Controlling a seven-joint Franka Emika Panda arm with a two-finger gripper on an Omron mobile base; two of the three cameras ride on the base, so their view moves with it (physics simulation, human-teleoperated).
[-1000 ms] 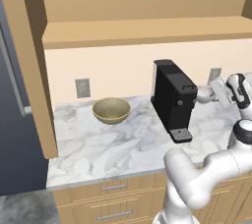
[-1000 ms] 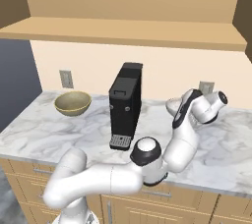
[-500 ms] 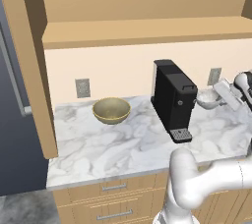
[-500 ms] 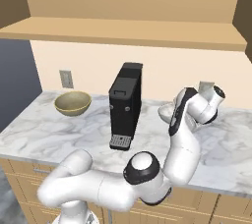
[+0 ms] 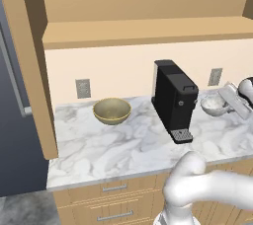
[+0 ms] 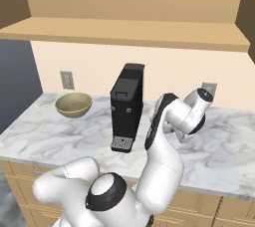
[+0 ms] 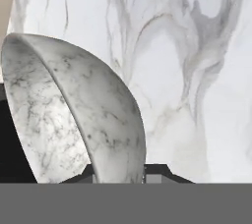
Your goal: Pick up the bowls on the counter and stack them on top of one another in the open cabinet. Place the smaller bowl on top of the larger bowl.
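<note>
The smaller bowl (image 5: 214, 104), pale grey-white, hangs tilted just over the counter (image 5: 123, 145) to the right of the coffee machine, with my gripper (image 5: 228, 99) shut on its rim. In the hand view the smaller bowl (image 7: 74, 120) looms close on its side, the gripper (image 7: 118, 171) pinching its edge at the bottom. The larger bowl (image 5: 112, 110), wide and olive-gold, rests upright on the counter left of the machine; it is the larger bowl (image 6: 73, 104) at far left in the right base view. The open cabinet (image 5: 148, 29) runs above, its shelf (image 6: 124, 29) bare.
A tall black coffee machine (image 5: 173, 98) stands between the two bowls, also seen as the coffee machine (image 6: 127, 106). Wall outlets (image 5: 83, 88) sit on the backsplash. A dark fridge (image 5: 15, 120) and a wooden side panel (image 5: 34, 71) close off the left end. Drawers (image 5: 114, 188) lie under the counter.
The arm's elbow has swung and the hand has drifted slightly right with the small bowl still gripped. The olive bowl and the coffee machine have not moved.
</note>
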